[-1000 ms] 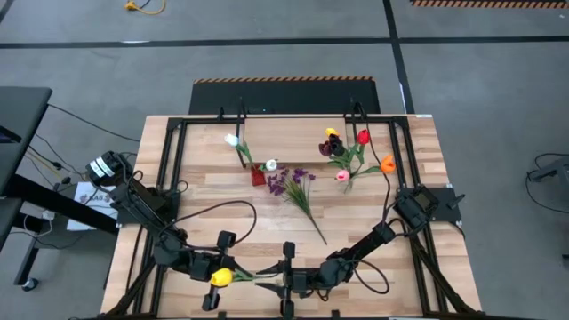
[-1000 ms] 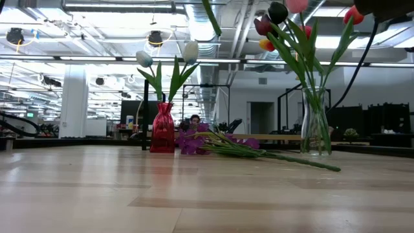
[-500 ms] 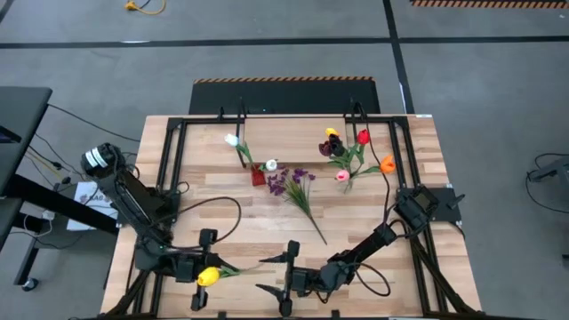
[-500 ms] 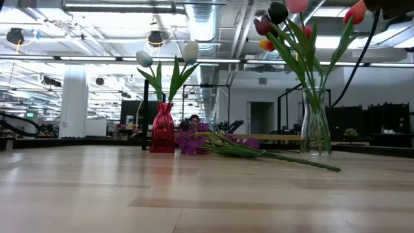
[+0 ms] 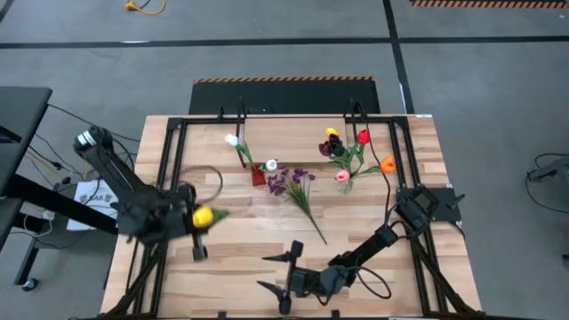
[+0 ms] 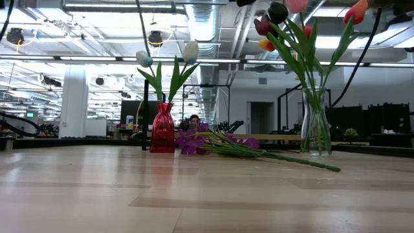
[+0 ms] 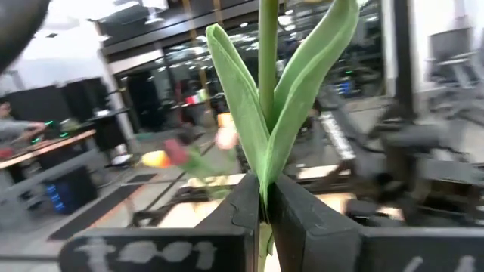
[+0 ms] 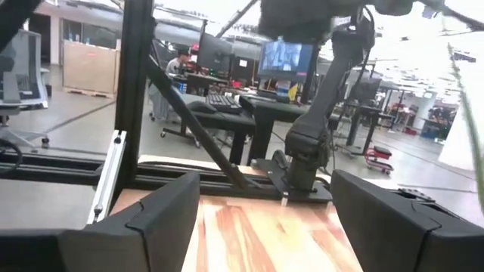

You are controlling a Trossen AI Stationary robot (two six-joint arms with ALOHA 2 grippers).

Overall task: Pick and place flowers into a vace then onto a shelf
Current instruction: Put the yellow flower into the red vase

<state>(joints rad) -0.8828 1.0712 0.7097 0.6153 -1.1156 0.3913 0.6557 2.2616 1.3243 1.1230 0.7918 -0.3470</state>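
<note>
Yellow tulip (image 5: pixel 203 215) on green leafy stem in left claw (image 5: pixel 197 233)

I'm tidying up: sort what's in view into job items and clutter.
Job items:
- yellow tulip, held by the left end effector
- purple sprig lying on the table
- red vase with white tulips
- glass vase with mixed tulips

Clutter:
- papers beside the table
- floor cables

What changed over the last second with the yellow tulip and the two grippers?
The right gripper let go of the tulip's stem and now stands open near the table's front edge. The left gripper, shut on the yellow tulip, carried it away toward the table's left side. The red vase, glass vase and purple sprig stayed put.
</note>
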